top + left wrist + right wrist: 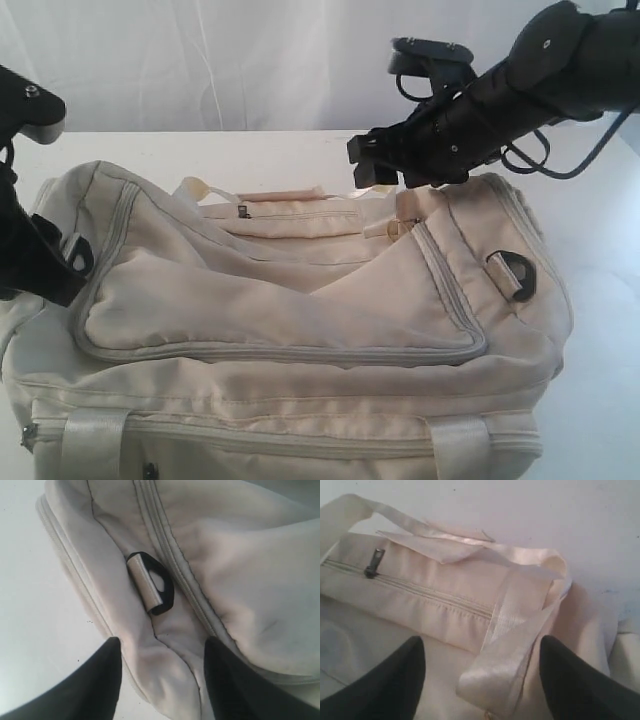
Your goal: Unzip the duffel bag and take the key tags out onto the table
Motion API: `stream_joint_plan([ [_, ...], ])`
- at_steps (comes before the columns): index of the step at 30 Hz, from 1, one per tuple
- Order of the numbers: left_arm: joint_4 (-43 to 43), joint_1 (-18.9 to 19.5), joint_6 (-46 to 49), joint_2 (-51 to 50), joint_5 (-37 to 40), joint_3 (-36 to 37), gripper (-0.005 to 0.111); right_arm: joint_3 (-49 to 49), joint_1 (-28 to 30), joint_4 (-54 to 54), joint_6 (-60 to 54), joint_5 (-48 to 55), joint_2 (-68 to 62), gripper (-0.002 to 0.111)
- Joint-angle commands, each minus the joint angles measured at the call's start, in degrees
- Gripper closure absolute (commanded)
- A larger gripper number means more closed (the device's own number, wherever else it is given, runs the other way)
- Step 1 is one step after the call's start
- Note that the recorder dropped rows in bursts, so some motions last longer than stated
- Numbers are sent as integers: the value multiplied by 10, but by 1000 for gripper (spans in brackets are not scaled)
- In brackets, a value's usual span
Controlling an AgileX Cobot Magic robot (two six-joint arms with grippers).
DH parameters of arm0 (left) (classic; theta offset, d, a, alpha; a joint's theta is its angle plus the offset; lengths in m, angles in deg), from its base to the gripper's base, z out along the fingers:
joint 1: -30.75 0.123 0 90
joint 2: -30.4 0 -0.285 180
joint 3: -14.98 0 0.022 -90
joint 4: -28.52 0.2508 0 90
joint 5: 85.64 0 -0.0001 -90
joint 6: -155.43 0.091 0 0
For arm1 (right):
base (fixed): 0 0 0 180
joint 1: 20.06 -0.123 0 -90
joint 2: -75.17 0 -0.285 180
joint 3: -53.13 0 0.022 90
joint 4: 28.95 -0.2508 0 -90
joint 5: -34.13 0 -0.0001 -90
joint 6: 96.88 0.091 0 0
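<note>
White cloth backdrop (200, 60) hangs behind the table (260, 150). On the table we see the duffel bag (300, 340) lying slumped and filling most of the near side, its grey zippers closed as far as we can make out. We find the left gripper (162, 644) at the bag's left end. In its wrist view its fingers (95, 680) stand wide apart with a bulge of cream fabric between them, just short of a black D-ring (155, 582). The right gripper (481, 641) hovers over the far right part of the bag, above a webbing handle (520, 630). Its fingers (395, 680) are also spread wide and hold nothing. A metal zipper pull (374, 562) rests on a closed pocket zipper beside that handle. We see a second D-ring (515, 272) on the bag's right end.
</note>
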Motion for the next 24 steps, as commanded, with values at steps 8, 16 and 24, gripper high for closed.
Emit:
stream_joint_plan([
  [8,-25,0,14,4,-3,-3,52,-12,0,7,52,72,-59,54],
  [16,-26,0,26,4,-7,-3,52,-12,0,-32,47,19,-46,108],
  [24,16,0,10,3,-7,-3,56,-12,0,-32,21,6,72,108],
])
